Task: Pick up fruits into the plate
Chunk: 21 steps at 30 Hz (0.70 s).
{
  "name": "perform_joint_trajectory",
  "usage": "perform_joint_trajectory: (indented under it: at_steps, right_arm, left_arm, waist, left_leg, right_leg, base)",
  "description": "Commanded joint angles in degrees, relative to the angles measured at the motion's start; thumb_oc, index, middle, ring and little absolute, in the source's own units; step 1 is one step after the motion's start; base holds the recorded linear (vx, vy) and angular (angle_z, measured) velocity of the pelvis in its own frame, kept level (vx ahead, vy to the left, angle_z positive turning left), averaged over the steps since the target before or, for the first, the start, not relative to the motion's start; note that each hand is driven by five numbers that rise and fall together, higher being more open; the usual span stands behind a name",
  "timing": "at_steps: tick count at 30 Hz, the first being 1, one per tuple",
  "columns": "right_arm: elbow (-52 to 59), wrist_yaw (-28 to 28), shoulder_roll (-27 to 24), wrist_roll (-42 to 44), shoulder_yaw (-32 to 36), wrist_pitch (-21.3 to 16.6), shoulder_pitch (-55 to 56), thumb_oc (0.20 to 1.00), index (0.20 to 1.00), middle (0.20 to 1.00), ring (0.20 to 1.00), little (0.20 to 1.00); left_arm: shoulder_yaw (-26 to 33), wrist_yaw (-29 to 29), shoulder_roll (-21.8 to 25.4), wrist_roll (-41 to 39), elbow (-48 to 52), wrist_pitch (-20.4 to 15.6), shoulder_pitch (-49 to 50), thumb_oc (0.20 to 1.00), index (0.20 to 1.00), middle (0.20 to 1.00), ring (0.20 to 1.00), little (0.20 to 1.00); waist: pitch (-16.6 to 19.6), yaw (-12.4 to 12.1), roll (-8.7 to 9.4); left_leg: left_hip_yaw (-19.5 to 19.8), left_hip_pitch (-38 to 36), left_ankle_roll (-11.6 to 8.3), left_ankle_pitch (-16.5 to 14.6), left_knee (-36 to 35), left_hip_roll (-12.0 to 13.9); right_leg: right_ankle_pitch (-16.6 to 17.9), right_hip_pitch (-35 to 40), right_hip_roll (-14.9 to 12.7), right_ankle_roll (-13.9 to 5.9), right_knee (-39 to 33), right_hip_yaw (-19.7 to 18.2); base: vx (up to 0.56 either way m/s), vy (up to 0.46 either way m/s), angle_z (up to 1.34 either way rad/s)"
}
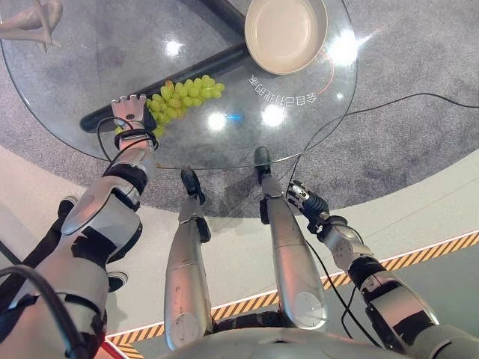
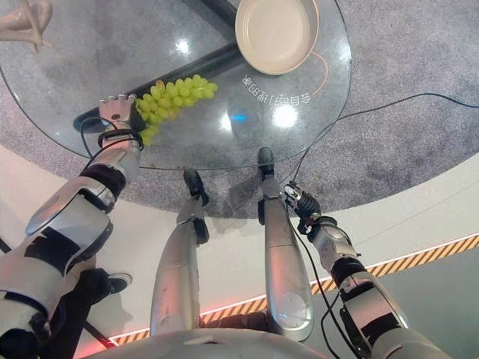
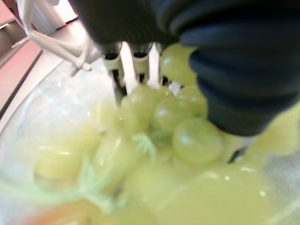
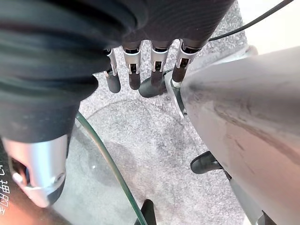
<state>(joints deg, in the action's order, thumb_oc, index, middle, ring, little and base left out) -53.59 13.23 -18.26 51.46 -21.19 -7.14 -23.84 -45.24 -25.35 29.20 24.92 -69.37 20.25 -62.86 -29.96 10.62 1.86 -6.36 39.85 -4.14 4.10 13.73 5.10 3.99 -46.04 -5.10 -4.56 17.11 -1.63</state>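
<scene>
One bunch of grapes (image 1: 182,97) sits under my left hand (image 1: 132,112), fingers curling round it to lift toward the plate (image 1: 285,34) at upper right.

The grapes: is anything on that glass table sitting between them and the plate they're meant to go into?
Nothing visible does. The grapes lie by the left hand near the table's left edge; the plate sits farther back to the right. Between them is only bare glass table, with some printed lettering on it.
</scene>
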Motion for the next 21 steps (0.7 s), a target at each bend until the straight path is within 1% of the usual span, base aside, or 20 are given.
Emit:
perform_joint_trajectory:
  at_steps: [1, 16, 20, 21]
  right_arm:
    - [2.69, 1.92, 1.17, 3.11, -1.39, -0.20, 2.50, 1.000, 1.000, 1.000, 1.000, 1.000]
    - [3.25, 2.24, 1.46, 3.72, -1.54, -0.35, 2.41, 1.000, 1.000, 1.000, 1.000, 1.000]
    - [3.35, 1.94, 1.77, 3.64, -1.68, -0.27, 2.26, 1.000, 1.000, 1.000, 1.000, 1.000]
    - [3.33, 1.88, 1.81, 3.71, -1.73, -0.25, 2.22, 1.000, 1.000, 1.000, 1.000, 1.000]
  left_arm:
    - [2.83, -1.06, 1.38, 1.59, -2.46, 1.50, 1.57, 0.200, 0.200, 0.200, 0.200, 0.200]
    - [3.08, -1.20, 1.50, 1.46, -2.04, 1.23, 1.34, 0.200, 0.200, 0.200, 0.200, 0.200]
    - [3.24, -1.82, 1.20, 0.30, -1.56, 1.05, 1.42, 0.200, 0.200, 0.200, 0.200, 0.200]
    - [3.33, -1.76, 1.21, 0.15, -1.67, 0.64, 1.40, 0.407, 0.407, 0.407, 0.407, 0.407]
  waist:
    - [0.16, -0.41, 0.46]
    - [0.16, -0.60, 0.80]
    - [0.16, -0.70, 0.82]
    - [0.16, -0.72, 0.84]
  left_leg:
    - [1.32, 0.43, 2.23, -3.64, 2.02, -5.24]
    - [1.40, 1.27, 2.31, -3.68, 2.36, -5.43]
    - [1.50, 1.38, 2.38, -3.65, 2.27, -5.57]
    - [1.52, 1.36, 2.38, -3.65, 2.27, -5.59]
  right_leg:
    - [-3.09, -0.04, 7.75, 3.04, 3.11, 1.18]
    - [-2.93, -0.79, 7.87, 3.03, 3.41, 1.33]
    - [-2.86, -0.89, 7.92, 3.02, 3.37, 1.45]
    - [-2.87, -0.86, 7.93, 3.02, 3.36, 1.46]
  base:
    - [0.00, 0.000, 0.00]
    - [0.00, 0.000, 0.00]
    - [0.00, 0.000, 0.00]
    - [0.00, 0.000, 0.00]
